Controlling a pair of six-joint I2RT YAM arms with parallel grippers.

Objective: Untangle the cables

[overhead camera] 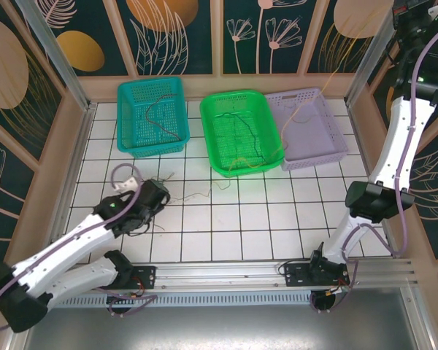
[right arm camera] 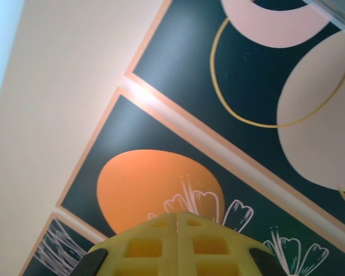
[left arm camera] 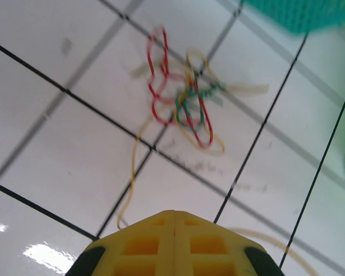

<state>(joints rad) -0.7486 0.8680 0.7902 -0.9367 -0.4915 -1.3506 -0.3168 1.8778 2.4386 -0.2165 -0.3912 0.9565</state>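
A small tangle of red, green and yellow-tan cables [left arm camera: 184, 103] lies on the white tiles a short way ahead of my left gripper [left arm camera: 173, 214], whose yellow fingers are pressed together with nothing between them. One yellow strand [left arm camera: 131, 172] trails from the tangle back toward the fingertips. From above, the left gripper [overhead camera: 160, 195] hovers low over the table, and a thin cable [overhead camera: 204, 192] runs from it toward the green basket. My right gripper [right arm camera: 177, 215] is shut and faces the wall panel, raised high at the back right [overhead camera: 407, 13].
Three baskets stand in a row at the back: teal [overhead camera: 177, 109] with a brown wire [overhead camera: 155, 109], green [overhead camera: 213, 138] with dark and yellow wires [overhead camera: 241, 135], lilac [overhead camera: 336, 127]. The teal basket corner [left arm camera: 299, 14] shows beyond the tangle. Frame posts and wall panels enclose the table.
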